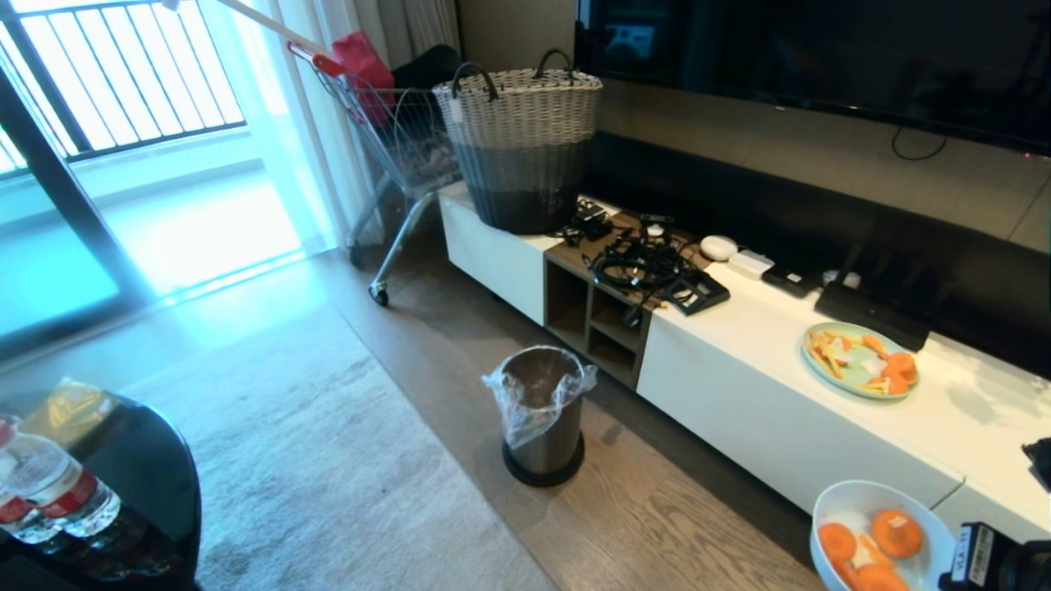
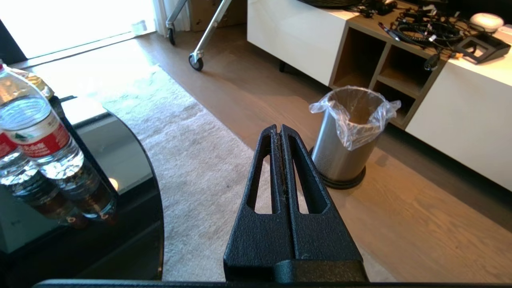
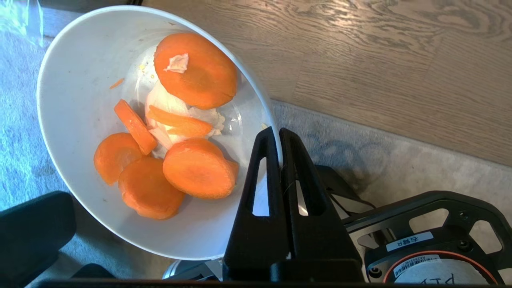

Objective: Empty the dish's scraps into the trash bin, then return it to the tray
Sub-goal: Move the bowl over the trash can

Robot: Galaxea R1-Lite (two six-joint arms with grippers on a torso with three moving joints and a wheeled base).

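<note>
The dish [image 3: 80,100] hangs pinched by its rim between my right fingers [image 3: 279,138], which are pressed tight on the white wall, one inside and one outside. It shows at about five o'clock in the head view, held over the wooden floor [image 1: 657,509] with its load of scraps [image 3: 184,132] not yet tipped: orange slices and pale bits piled in the bottom. My left fingers [image 2: 281,132] are pressed together on nothing, pointing toward the trash bin [image 1: 543,414].

So the pickup looks done; the emptying and the return are both left. I see no tray here. The trash bin stands at about six o'clock in the head view, lined with a clear bag, well apart from the dish. Bare floor lies between them. Just beside the route, at three o'clock, runs the white counter [image 1: 739,386] bearing a green plate [image 1: 858,361] of more scraps; a woven basket [image 1: 521,148] sits at twelve.
</note>
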